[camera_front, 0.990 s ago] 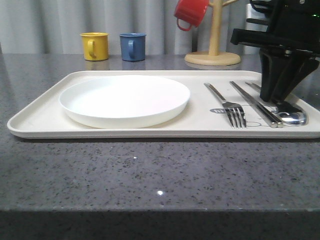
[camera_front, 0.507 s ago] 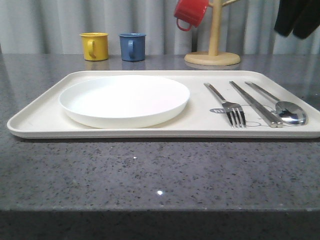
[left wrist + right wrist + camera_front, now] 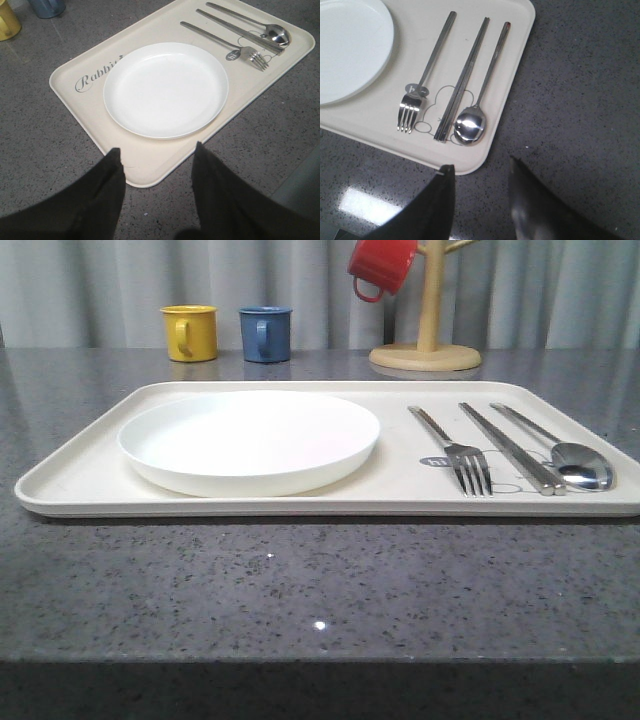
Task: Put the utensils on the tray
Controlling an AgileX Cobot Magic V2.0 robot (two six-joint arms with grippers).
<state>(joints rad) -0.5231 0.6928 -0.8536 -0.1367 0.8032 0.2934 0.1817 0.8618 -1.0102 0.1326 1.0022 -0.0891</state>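
Observation:
The cream tray (image 3: 90, 475) (image 3: 85, 65) (image 3: 517, 30) lies on the grey counter. At its right end three silver utensils rest side by side: the fork (image 3: 462, 460) (image 3: 250, 52) (image 3: 415, 100), the chopsticks (image 3: 515, 450) (image 3: 240, 31) (image 3: 462, 80) and the spoon (image 3: 580, 465) (image 3: 275, 34) (image 3: 471, 124). My left gripper (image 3: 157, 152) hangs open high over the tray's near left corner. High over the counter just off the tray's near right corner, my right gripper (image 3: 481, 167) is open and holds nothing.
A round white plate (image 3: 250, 440) (image 3: 165, 90) fills the tray's left half. At the back stand a yellow mug (image 3: 190, 332), a blue mug (image 3: 265, 333) and a wooden mug tree (image 3: 428, 340) with a red mug (image 3: 380, 265). Bare counter lies in front of the tray.
My right gripper stood over the spoon on the tray a second ago, rose up and away, and has left the front view. The spoon stays beside the chopsticks.

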